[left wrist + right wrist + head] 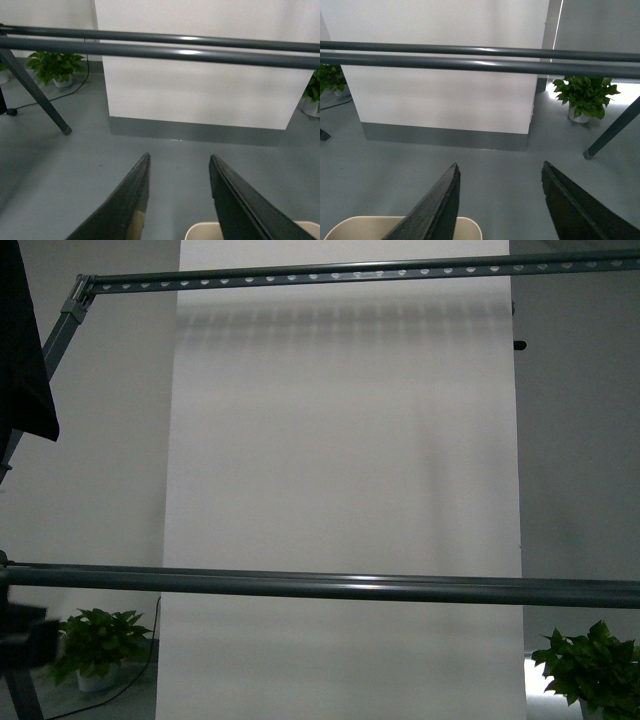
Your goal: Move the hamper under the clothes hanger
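Note:
The clothes hanger, a dark grey metal rack, spans the front view with a top bar (300, 276) and a lower bar (330, 587). Its two lower bars also cross the left wrist view (165, 51) and the right wrist view (480, 64). The beige hamper shows only as a rim corner at the near edge of the left wrist view (202, 232) and of the right wrist view (365, 228), on the near side of the bars. My left gripper (179, 161) is open and empty above it. My right gripper (500, 169) is open and empty too.
A black garment (22, 350) hangs at the rack's left end. Slanted rack legs (37, 92) (612, 131) stand on the grey floor. A white backdrop panel (340, 460) stands behind the rack. Potted plants (95, 645) (592, 668) sit at both sides.

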